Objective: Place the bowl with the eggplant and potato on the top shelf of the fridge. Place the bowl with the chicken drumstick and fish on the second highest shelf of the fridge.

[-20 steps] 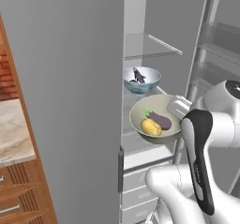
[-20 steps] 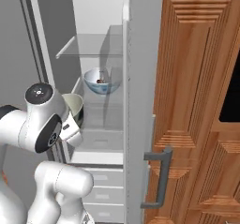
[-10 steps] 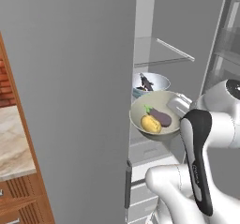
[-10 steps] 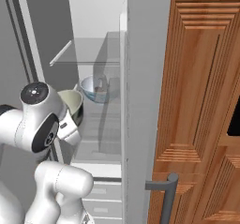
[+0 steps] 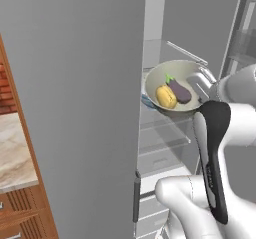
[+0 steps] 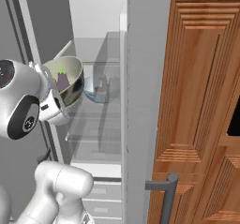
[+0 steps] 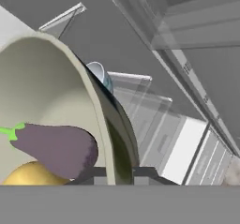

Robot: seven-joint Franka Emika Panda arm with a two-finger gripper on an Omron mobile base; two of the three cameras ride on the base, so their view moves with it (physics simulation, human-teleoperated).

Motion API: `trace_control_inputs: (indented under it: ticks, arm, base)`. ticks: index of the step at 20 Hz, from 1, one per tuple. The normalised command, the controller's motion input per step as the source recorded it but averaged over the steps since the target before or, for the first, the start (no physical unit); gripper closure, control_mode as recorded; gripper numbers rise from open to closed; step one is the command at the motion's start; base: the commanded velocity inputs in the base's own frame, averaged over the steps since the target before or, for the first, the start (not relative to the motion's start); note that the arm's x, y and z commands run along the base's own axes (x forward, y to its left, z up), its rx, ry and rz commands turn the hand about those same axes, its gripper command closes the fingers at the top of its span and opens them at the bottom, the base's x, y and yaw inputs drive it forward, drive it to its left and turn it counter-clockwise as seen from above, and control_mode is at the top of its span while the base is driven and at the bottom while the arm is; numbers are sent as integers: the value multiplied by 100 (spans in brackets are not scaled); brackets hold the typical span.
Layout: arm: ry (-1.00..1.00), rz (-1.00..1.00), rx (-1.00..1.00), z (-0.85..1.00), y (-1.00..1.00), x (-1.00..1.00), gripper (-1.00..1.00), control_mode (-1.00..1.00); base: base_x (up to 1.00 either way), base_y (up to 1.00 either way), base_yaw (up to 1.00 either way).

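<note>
My gripper is shut on the near rim of the olive-grey bowl, held in the air at the open fridge. The eggplant and the potato lie side by side in it. In the hand view the bowl tilts, its rim pinched in the gripper, with the eggplant above the potato. The pale blue bowl stands on a glass shelf inside, lower than the held bowl; its contents are unclear. The top shelf lies just behind the held bowl.
A tall wooden cabinet stands right of the fridge. A stone counter sits at the far left. Fridge drawers lie below the shelves, and door racks hang at the right.
The whole picture has shifted, so the camera moved. The held olive-grey bowl has risen from below the blue bowl to above it, still gripped by its rim.
</note>
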Motion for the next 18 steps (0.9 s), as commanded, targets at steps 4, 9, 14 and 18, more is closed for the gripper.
trace_control_inputs:
  ticks: [4,9,14,18]
  arm:
    - [-2,-15,32,90,-2,-8,100,-100]
    - [-17,-2,4,11,1,-5,100,-100]
    - [-17,-9,0,4,-3,66,100,-100]
    - [-12,-9,0,1,-7,92,100,-100]
  base:
    - [0,0,0]
    - [0,0,0]
    - [0,0,0]
    - [0,0,0]
